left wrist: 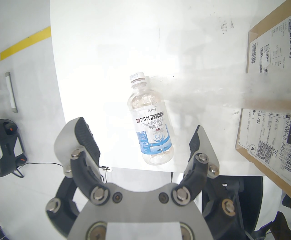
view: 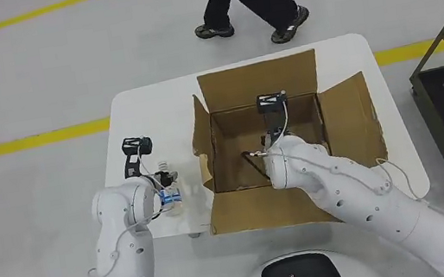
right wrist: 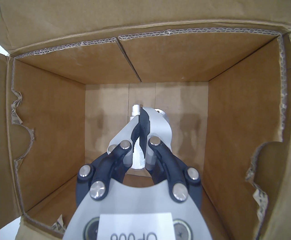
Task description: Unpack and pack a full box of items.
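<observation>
Two bottles: a clear bottle lies on the bench by its edge, left of centre in the top view, under the wide-spread left pincer. The right pincer, pinched closed, hangs in the box above a white spray bottle. A glancing grip might roll the clear one off.

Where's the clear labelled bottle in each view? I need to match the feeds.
Top view: bottle on the table, left of the box.
Left wrist view: bottle in the centre, lying between the open left fingers.
Right wrist view: not in it; this looks into the box.
Shared landmark: the box.
</observation>
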`<control>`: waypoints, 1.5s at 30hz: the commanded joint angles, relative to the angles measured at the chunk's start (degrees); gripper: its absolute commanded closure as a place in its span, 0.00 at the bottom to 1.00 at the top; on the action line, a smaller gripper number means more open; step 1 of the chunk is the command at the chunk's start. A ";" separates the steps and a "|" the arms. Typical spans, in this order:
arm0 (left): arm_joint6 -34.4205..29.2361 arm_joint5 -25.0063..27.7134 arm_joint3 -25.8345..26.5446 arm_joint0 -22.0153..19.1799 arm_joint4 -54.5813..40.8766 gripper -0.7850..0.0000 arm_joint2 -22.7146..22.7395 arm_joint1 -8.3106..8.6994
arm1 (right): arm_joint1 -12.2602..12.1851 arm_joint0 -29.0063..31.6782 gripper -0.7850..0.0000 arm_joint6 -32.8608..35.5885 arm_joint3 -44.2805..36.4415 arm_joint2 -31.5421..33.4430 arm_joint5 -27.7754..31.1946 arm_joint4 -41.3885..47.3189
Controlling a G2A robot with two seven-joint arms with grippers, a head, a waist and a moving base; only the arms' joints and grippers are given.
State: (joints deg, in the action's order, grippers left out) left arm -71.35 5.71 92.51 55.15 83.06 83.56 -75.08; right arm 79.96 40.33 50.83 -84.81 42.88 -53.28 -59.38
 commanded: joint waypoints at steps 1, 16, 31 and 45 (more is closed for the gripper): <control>0.00 0.00 0.00 0.00 0.00 0.00 0.00 0.00 | -0.04 0.72 1.00 -0.92 0.10 0.28 0.71 -0.01; 0.00 0.00 0.00 0.00 0.00 0.00 0.00 0.00 | 4.05 -4.48 0.55 4.92 13.08 -5.17 4.75 -4.87; 0.00 0.00 0.00 0.00 0.00 0.00 0.00 0.00 | 9.95 -7.71 0.56 4.94 24.94 -8.00 4.77 -2.55; 0.00 0.00 0.00 0.00 0.00 0.00 0.00 0.00 | 12.46 -7.56 0.53 5.83 28.40 -6.85 5.66 -4.09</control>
State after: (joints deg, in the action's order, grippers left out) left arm -71.35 5.71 92.51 55.15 83.06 83.56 -75.08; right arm 92.28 32.74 56.59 -56.73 35.85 -47.69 -63.36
